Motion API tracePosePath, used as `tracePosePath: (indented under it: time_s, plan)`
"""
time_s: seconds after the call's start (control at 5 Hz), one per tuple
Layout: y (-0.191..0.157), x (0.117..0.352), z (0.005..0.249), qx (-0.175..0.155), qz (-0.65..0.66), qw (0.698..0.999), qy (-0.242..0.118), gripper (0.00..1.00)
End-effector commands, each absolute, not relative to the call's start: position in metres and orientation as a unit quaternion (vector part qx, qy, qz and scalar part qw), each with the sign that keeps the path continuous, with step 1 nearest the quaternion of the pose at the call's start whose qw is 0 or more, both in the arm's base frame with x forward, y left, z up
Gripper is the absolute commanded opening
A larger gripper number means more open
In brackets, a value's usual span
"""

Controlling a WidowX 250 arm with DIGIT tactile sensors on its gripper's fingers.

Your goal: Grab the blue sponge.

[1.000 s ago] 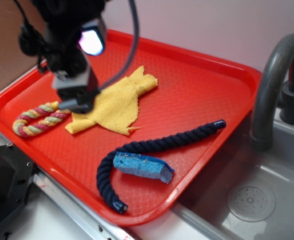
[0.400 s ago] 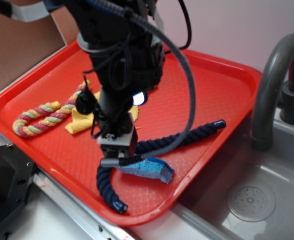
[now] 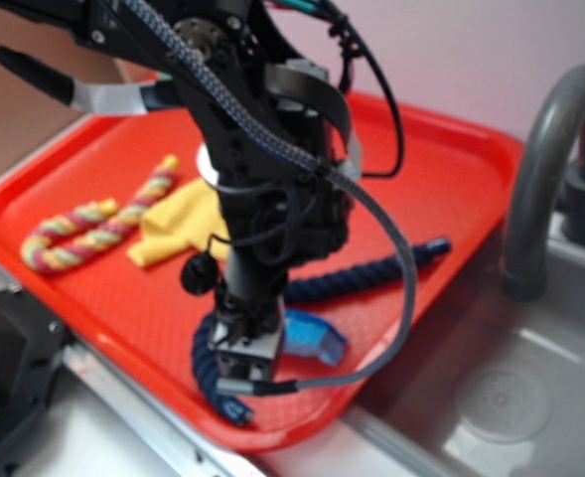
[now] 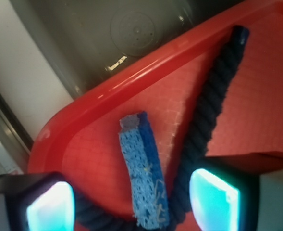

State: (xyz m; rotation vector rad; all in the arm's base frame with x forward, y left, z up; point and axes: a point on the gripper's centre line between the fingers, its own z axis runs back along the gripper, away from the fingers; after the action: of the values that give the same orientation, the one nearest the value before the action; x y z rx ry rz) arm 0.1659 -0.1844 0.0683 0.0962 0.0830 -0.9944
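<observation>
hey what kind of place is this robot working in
Probably a kitchen-style sink counter, maybe a mock one: a grey faucet arches over a metal sink basin with a drain, and a red tray sits beside it.

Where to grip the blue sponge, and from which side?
Take the blue sponge across its narrow width near mid-length, coming straight down from above. It lies flat on the red tray, and the navy rope crowds one long side, so the jaws need care there.

The hand [image 3: 244,370] is lowered partway above the red tray [image 3: 441,189], just beside the blue sponge [image 3: 312,338] and over the navy rope [image 3: 371,268]. A yellow cloth [image 3: 178,231] is seen behind.
</observation>
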Motion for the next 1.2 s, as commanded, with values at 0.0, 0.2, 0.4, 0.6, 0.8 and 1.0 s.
tracePosePath:
  time_s: [0.0, 0.2, 0.4, 0.6, 0.8, 1.0]
  plan:
    - [-0.183, 0.153, 0.042, 0.041, -0.486, 0.870, 0.073, 1.00]
    - [-0.175, 0.152, 0.030, 0.043, -0.472, 0.876, 0.085, 1.00]
    - [-0.169, 0.154, 0.021, 0.048, -0.462, 0.880, 0.099, 1.00]
    - [-0.167, 0.156, 0.014, 0.052, -0.461, 0.879, 0.108, 0.44]
    - [-0.167, 0.157, 0.012, 0.056, -0.459, 0.879, 0.119, 0.00]
    - [-0.169, 0.157, 0.014, 0.058, -0.459, 0.879, 0.116, 0.00]
